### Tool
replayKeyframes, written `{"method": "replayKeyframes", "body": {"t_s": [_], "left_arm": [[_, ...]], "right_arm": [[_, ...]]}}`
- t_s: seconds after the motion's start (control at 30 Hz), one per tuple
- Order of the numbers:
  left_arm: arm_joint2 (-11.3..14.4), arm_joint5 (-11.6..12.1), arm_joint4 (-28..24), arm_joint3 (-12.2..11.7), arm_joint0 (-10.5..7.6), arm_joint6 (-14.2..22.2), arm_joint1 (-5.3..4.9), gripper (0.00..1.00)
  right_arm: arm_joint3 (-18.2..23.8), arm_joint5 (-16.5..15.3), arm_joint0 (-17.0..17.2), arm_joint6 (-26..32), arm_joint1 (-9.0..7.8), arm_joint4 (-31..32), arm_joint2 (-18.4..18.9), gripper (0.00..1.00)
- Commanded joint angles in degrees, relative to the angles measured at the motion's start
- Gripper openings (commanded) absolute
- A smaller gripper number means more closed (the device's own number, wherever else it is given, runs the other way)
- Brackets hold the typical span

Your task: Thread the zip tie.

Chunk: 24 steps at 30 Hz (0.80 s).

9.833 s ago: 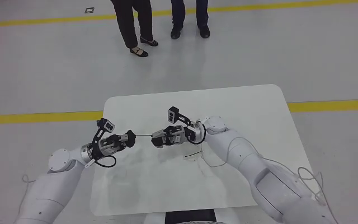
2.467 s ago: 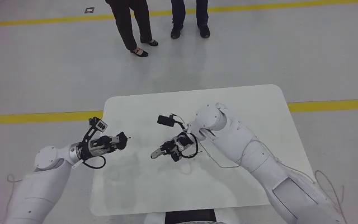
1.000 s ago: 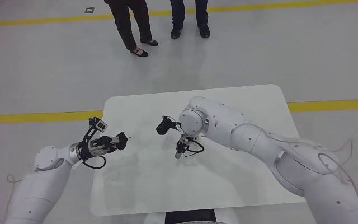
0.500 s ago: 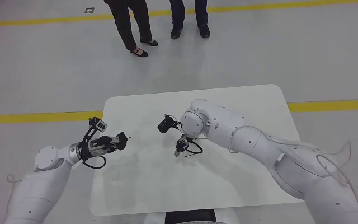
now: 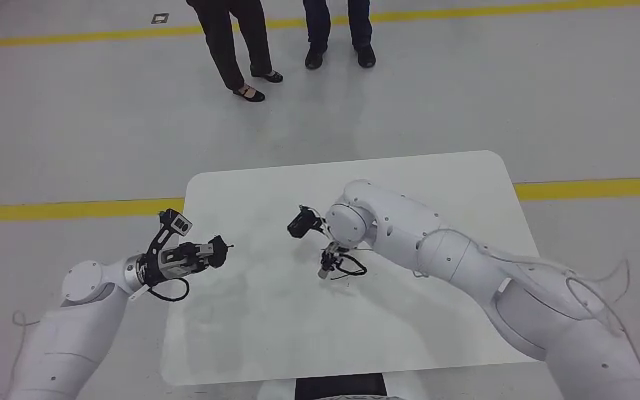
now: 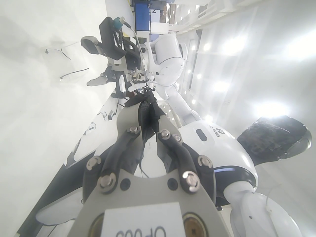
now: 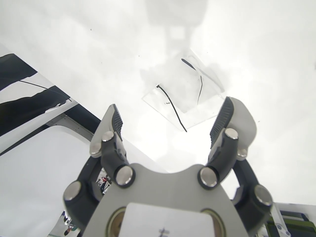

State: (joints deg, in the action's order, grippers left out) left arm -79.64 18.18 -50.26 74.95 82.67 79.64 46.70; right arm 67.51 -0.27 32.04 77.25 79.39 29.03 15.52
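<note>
Black zip ties (image 7: 174,108) lie in a clear tray (image 7: 180,82) near the middle of the white bench (image 5: 450,200).
The right gripper (image 7: 171,106) hangs over them, its fingers spread wide with nothing between them. Well apart, over the bench's left edge, the left gripper (image 6: 147,104) is pinched closed, and a thin black stub (image 5: 229,245) pokes from its tip toward the right arm.

Wide bare surface (image 5: 268,285) is lying open between left end effector (image 5: 218,248) and right end effector (image 5: 325,268); a flat clear tray (image 7: 182,94) is sitting under the right one
</note>
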Motion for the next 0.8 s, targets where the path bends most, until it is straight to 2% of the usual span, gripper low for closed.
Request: {"method": "replayKeyframes", "body": {"t_s": [0.0, 0.07, 0.4, 0.7, 0.77], "left_arm": [[0.0, 0.0, 0.0, 0.0, 0.00, 0.0, 0.00, 0.00], [0.0, 0.0, 0.0, 0.0, 0.00, 0.0, 0.00, 0.00], [0.0, 0.0, 0.0, 0.0, 0.00, 0.0, 0.00, 0.00], [0.0, 0.0, 0.0, 0.0, 0.00, 0.0, 0.00, 0.00], [0.0, 0.0, 0.0, 0.0, 0.00, 0.0, 0.00, 0.00]], "right_arm": [[0.2, 0.3, 0.5, 0.0, -0.15, 0.6, 0.3, 0.37], [0.5, 0.9, 0.9, 0.0, -0.27, 1.7, 0.4, 0.33], [0.4, 2.0, 2.7, -1.2, -0.31, 5.8, 1.1, 0.29], [-1.5, 2.4, 3.7, -2.1, 0.97, 9.3, 0.6, 0.25], [-2.2, 2.3, 3.8, -2.3, 1.38, 10.0, 0.5, 0.20]]}}
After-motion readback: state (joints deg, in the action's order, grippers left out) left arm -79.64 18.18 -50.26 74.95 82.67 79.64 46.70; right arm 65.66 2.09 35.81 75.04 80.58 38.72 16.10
